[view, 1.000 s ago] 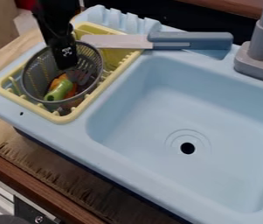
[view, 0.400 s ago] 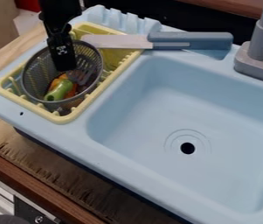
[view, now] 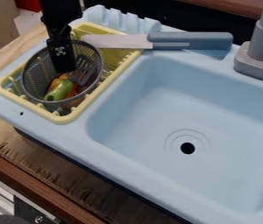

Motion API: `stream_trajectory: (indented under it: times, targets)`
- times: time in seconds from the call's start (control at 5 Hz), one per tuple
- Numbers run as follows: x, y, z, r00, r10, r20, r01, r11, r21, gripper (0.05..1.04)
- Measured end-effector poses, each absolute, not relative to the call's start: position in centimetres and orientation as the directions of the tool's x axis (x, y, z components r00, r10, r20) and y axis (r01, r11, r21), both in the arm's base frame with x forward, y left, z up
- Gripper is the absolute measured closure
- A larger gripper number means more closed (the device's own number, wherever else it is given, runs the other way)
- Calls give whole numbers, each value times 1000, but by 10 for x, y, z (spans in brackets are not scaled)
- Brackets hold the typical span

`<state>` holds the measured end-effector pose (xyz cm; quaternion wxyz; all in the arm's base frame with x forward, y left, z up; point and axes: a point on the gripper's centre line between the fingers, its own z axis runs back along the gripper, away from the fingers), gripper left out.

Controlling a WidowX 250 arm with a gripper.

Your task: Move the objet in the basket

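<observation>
In the basket point(view: 33, 76), near the claw point(view: 64, 70), lies a green toy point(view: 57, 91).

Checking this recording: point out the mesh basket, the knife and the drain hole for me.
Mesh basket point(view: 35, 74): camera view, on its inner wall.
Knife point(view: 200, 40): camera view, on its blue handle.
Drain hole point(view: 187, 148): camera view, middle of the dark opening.
</observation>
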<state>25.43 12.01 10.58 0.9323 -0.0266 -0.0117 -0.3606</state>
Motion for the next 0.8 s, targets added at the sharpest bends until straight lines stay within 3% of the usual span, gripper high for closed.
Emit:
stream_trajectory:
  times: [0.4, 0.6, 0.8]
  targets:
    - [257, 120, 106, 719, -694, 40, 695, 716, -66, 682]
    - [259, 122, 108, 718, -695, 39, 696, 715, -65, 899]
    - [256, 123, 110, 717, -696, 34, 696, 712, -96, 1014]
